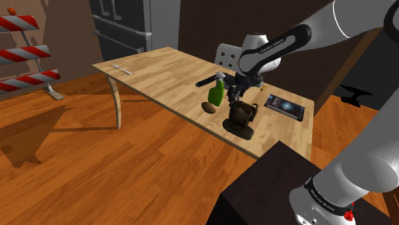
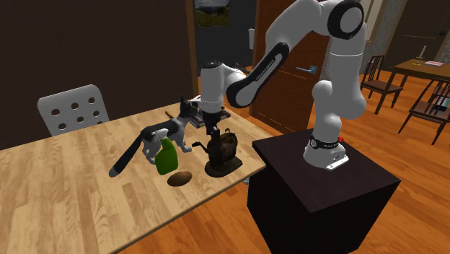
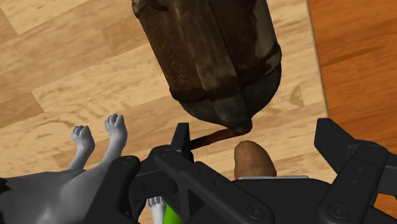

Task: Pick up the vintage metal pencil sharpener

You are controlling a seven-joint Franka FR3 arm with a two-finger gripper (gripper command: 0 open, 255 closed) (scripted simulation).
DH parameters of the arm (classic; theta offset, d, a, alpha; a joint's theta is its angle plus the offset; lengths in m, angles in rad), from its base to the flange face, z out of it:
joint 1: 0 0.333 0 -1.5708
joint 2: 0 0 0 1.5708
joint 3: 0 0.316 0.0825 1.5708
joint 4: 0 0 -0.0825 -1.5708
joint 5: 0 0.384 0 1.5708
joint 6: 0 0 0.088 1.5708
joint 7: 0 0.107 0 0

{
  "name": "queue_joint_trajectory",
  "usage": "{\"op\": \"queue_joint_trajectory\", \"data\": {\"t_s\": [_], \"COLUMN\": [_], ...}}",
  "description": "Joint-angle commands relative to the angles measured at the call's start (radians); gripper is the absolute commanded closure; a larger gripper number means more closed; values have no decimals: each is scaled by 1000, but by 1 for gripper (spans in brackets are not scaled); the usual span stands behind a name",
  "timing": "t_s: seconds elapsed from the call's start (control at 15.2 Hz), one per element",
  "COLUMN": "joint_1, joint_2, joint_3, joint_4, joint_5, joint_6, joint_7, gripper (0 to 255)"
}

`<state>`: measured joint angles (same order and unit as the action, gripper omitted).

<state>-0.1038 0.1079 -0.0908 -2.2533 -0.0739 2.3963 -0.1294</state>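
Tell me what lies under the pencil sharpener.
The wooden table; the pencil sharpener stands on it near the edge. Its dark base hides the spot beneath it.

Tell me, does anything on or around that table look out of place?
A red-and-white striped barrier stands beyond the table, odd inside a house. The toy cat stands on its feet by the green bottle.
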Motion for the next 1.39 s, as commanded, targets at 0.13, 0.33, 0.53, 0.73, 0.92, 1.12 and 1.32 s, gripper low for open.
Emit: {"op": "queue_joint_trajectory", "data": {"t_s": [0.13, 0.33, 0.53, 0.73, 0.92, 1.12, 1.32], "joint_1": [-9, -10, -11, -11, -10, -10, -11], "joint_2": [115, 144, 175, 181, 181, 179, 181], "joint_3": [-11, -10, -10, -10, -9, -9, -10], "joint_4": [67, 60, 56, 55, 54, 52, 55], "joint_5": [-12, -12, -11, -11, -11, -12, -11], "joint_6": [56, 92, 127, 134, 135, 134, 134], "joint_7": [5, 6, 8, 9, 10, 11, 8], "gripper": [0, 0, 0, 255, 255, 255, 255]}}
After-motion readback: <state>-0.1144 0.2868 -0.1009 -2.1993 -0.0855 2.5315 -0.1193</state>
